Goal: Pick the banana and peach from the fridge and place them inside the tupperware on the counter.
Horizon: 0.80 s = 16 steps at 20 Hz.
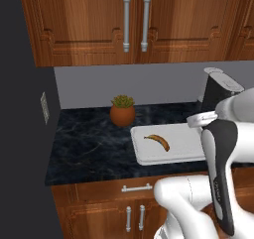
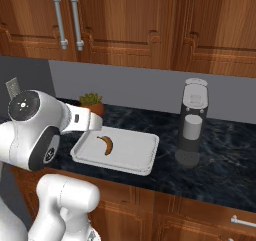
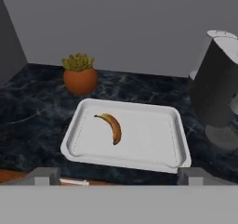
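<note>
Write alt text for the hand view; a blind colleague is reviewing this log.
A banana lies inside a shallow white tupperware on a dark marbled counter. A potted plant stands behind the tray's left corner and a dark grey appliance to its right, with the jaws open at the bottom edge.

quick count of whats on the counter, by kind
banana: 1
white tray: 1
potted plant: 1
dark drinks machine: 1
total: 4, all on the black counter
</note>
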Tool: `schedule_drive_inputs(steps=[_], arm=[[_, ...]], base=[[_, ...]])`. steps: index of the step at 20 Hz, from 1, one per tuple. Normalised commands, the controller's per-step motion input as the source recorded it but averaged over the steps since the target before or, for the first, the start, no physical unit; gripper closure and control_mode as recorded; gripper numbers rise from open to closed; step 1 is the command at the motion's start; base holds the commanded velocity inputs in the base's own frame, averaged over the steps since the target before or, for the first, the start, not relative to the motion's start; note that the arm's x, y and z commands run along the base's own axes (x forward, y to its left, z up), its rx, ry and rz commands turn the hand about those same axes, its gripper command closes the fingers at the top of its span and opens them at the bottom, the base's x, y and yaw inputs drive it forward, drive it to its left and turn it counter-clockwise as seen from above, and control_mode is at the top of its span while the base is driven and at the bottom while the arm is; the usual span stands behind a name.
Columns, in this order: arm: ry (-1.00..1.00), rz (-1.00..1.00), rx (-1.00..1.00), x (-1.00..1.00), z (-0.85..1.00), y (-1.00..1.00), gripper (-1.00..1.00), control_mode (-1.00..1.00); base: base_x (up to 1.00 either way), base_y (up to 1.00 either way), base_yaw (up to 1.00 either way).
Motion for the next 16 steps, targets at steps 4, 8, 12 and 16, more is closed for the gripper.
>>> schedule_drive_inputs(steps=[4, 8, 12, 16], arm=[[0.08, 0.00, -0.07, -0.41, 0.45, 0.00, -1.00, -1.00], [0.03, 0.00, -0.05, -0.29, 0.17, 0.00, -1.00, 1.00], [0.00, 0.00, 0.00, 0.00, 0.00, 0.00, -1.00, 1.00], [0.00, 0.00, 0.00, 0.00, 0.00, 0.00, -1.00, 1.00]], base=[[0.00, 0.00, 0.00], [-0.18, -0.01, 0.00], [-0.99, -0.21, 0.00], [-1.00, -0.49, -0.04]])
